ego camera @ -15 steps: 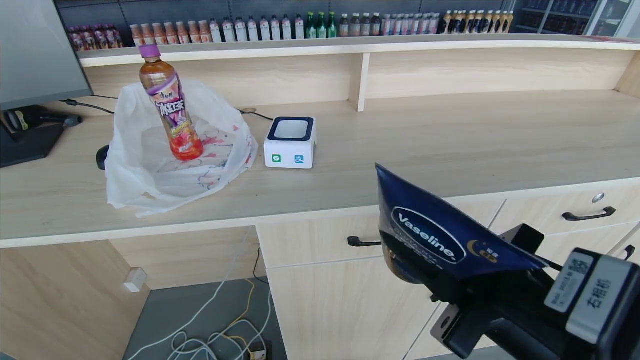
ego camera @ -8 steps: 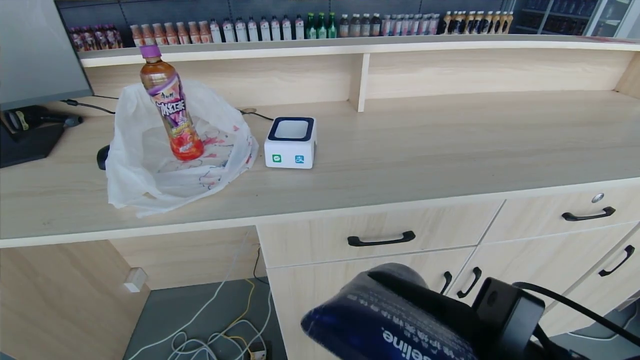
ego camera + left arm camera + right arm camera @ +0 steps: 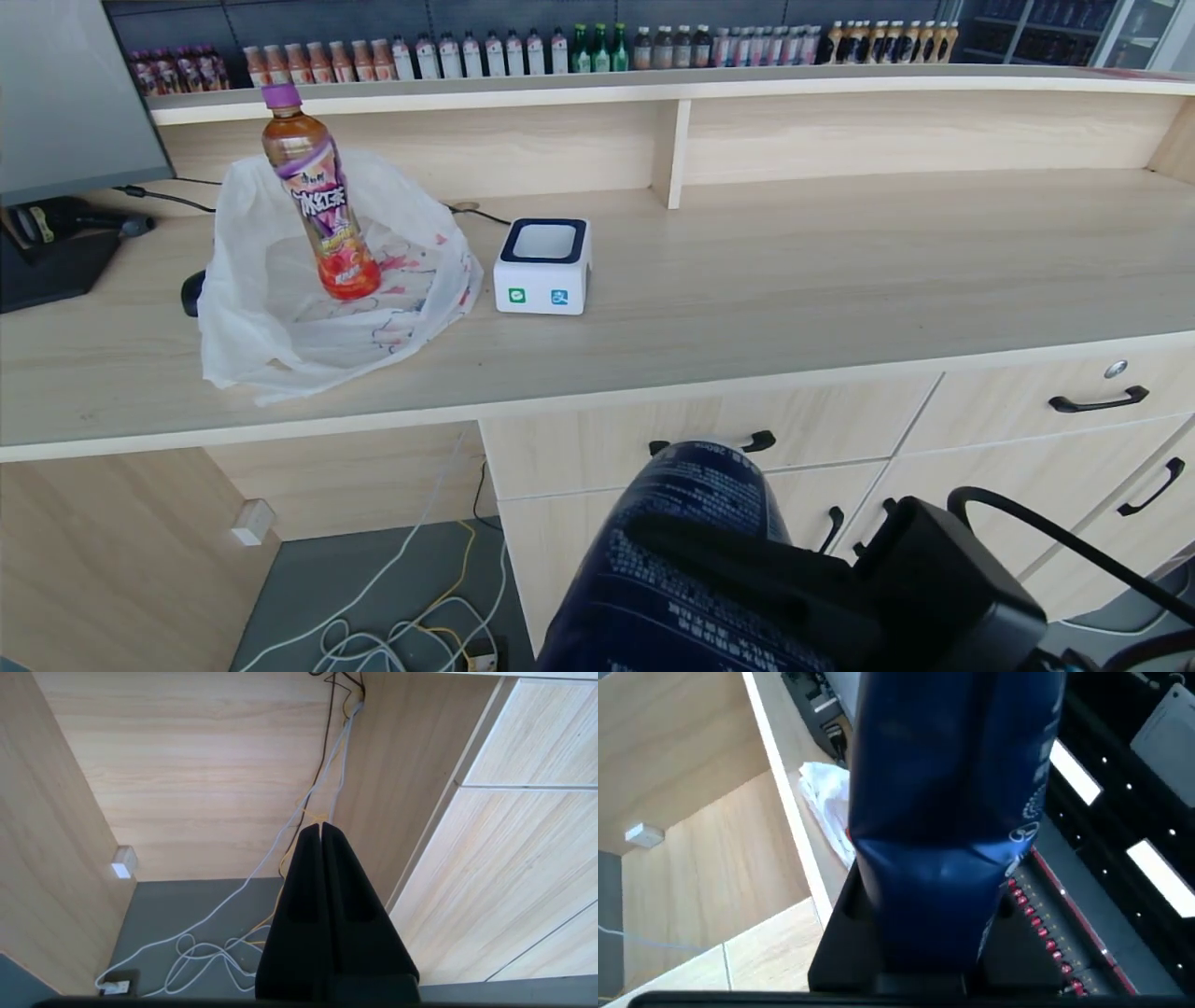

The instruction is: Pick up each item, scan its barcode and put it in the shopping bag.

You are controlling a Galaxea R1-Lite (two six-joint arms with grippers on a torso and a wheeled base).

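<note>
Pouch (image 3: pixel 695 495) lengthwise, tip toward counter (image 3: pixel 794 271)

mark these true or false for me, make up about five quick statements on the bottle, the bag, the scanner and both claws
1. The drink bottle stands upright in the shopping bag. True.
2. The right claw holds a dark blue pouch. True.
3. The pouch lies on the scanner. False: it is held in front of the drawers, below the counter top.
4. The left claw grips a bottle. False: it is shut on nothing.
5. The scanner sits inside the shopping bag. False: it stands on the counter top beside the bag, on the bag's right.
</note>
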